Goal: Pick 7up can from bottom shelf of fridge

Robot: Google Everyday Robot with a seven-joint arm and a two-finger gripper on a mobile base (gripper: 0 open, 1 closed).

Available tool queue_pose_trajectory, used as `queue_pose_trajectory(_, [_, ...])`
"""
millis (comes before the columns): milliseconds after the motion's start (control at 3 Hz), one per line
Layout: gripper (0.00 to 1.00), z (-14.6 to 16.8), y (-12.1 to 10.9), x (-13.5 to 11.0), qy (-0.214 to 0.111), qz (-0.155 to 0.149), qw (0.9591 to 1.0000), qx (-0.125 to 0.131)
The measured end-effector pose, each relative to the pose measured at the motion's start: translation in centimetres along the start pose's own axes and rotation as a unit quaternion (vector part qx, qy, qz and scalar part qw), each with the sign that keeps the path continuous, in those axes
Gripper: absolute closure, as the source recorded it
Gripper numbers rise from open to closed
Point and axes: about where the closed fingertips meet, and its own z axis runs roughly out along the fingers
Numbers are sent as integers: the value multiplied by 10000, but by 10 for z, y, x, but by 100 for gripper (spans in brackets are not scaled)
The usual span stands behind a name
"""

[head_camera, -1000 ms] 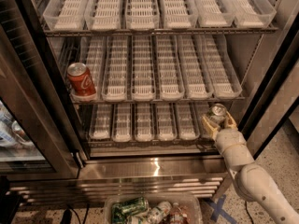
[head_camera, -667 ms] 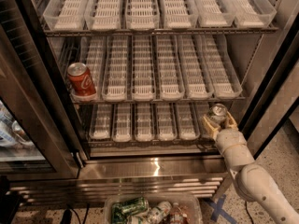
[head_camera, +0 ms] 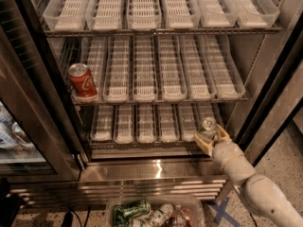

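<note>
Jaws clasp 7up can (head_camera: pixel 207 126) at bottom shelf (head_camera: pixel 142 147) edge.

Noted gripper (head_camera: pixel 211 138) at front right of bottom shelf (head_camera: pixel 142 146), clamped on 7up can (head_camera: pixel 207 126). Red Coke can (head_camera: pixel 82 82) upright on rack above (head_camera: pixel 236 99), far left.

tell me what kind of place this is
Probably an office pantry or shop corner: an open drinks fridge with wire racks and white lane trays, a Coca-Cola can on one, a tub of cans on the floor. The gripper grips the 7up can at the right end of the bottom shelf.
</note>
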Motion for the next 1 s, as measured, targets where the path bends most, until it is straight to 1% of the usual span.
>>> queue_pose_trajectory(333, [100,-24,61,1,300,-243,9936,-1060])
queue_pose_trajectory(667, [100,-42,106,-13,423,-553,9775,-1993])
queue_pose_trajectory(1000, [100,-56,142,-41,425,-954,9526,-2858])
